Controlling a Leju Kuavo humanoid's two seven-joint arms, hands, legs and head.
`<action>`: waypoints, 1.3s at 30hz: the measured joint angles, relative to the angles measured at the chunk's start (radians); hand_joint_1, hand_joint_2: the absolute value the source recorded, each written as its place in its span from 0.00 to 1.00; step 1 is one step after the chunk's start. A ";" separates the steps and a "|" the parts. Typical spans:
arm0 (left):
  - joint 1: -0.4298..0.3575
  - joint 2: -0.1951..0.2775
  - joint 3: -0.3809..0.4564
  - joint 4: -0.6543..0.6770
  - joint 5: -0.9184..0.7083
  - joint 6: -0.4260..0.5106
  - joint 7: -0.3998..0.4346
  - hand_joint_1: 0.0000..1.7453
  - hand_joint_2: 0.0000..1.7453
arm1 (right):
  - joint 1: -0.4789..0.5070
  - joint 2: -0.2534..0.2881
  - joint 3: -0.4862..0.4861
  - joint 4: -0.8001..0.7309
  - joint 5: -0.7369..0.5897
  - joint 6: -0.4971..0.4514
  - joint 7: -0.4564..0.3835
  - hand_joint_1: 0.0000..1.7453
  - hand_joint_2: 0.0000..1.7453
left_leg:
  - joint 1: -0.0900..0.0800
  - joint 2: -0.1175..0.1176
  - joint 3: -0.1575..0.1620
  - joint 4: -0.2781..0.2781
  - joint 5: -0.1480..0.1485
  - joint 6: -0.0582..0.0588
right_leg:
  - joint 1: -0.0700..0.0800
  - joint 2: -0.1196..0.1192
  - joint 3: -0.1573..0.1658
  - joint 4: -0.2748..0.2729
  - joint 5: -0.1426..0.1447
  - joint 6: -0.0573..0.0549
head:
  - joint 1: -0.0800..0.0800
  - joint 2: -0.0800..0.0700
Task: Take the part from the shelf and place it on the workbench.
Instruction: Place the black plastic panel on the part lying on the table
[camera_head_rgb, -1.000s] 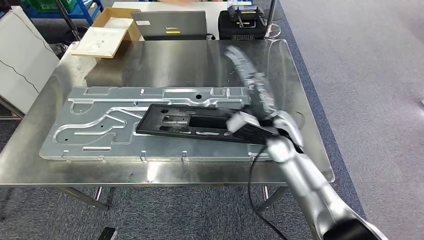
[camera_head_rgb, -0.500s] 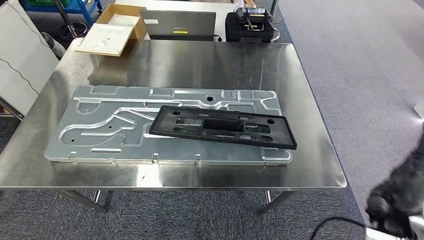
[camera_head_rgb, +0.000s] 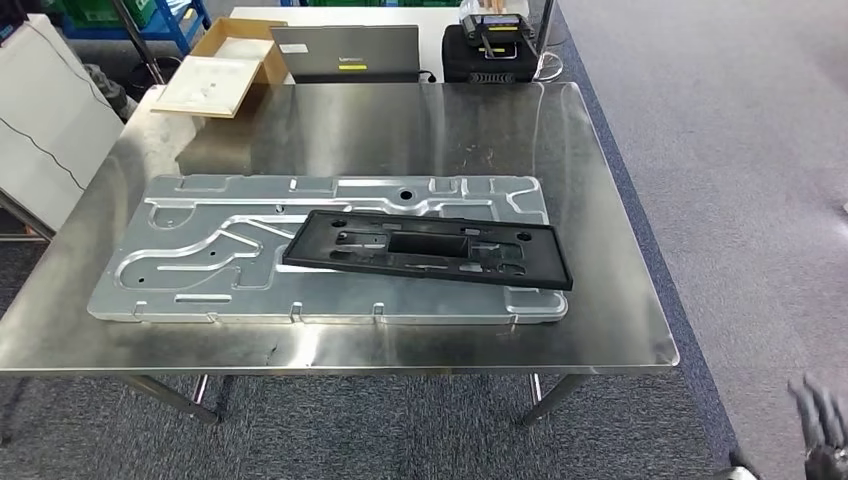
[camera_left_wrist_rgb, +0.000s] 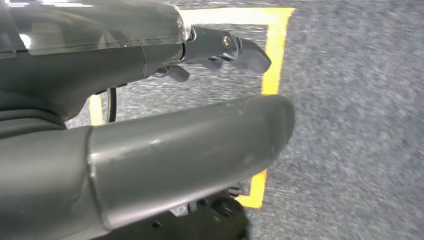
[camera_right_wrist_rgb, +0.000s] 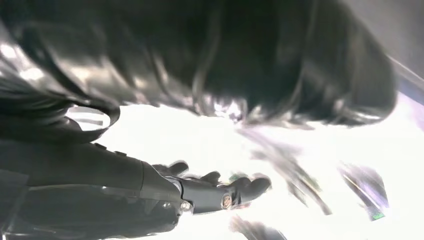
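The black part (camera_head_rgb: 428, 249) lies flat on the grey metal panel (camera_head_rgb: 200, 265) at the table's (camera_head_rgb: 600, 345) middle. The right hand (camera_head_rgb: 822, 425), fingers spread and empty, hangs beyond the table's near right corner; the left hand (camera_left_wrist_rgb: 220, 47), also empty, hangs loose over the carpet. The only risk I see is an arm swing clipping that corner.

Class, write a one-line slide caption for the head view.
Black plastic part lies on a stamped metal panel atop the steel workbench; right robot hand hangs open beside it.

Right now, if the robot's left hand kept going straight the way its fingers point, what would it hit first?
Probably only the floor. In the left wrist view the left hand hangs empty, fingers pointing out over grey carpet toward a yellow tape line. Nothing else shows in that line, though depth is hard to judge.
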 joint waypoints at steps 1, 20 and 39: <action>0.002 0.000 0.006 0.000 0.001 0.001 0.000 0.00 0.00 | -0.025 0.009 -0.073 0.099 0.106 -0.003 0.020 0.00 0.00 | 0.000 0.000 -0.001 0.030 -0.013 -0.002 | 0.001 -0.001 -0.008 0.003 0.005 0.001 | 0.000 0.000; -0.015 -0.001 0.044 0.000 -0.039 -0.042 0.053 0.00 0.00 | -0.265 0.022 -0.561 1.274 0.422 0.336 0.816 0.00 0.00 | 0.002 0.026 0.078 -0.258 0.192 0.030 | -0.031 0.019 0.039 0.150 -0.101 0.074 | 0.001 0.000; -0.021 -0.016 0.050 0.000 -0.047 0.053 0.188 0.00 1.00 | -0.293 0.025 -0.520 1.426 0.423 0.305 0.807 0.00 0.75 | 0.014 0.004 0.192 -0.285 0.115 -0.012 | 0.000 0.009 0.003 0.004 -0.006 0.019 | 0.001 0.000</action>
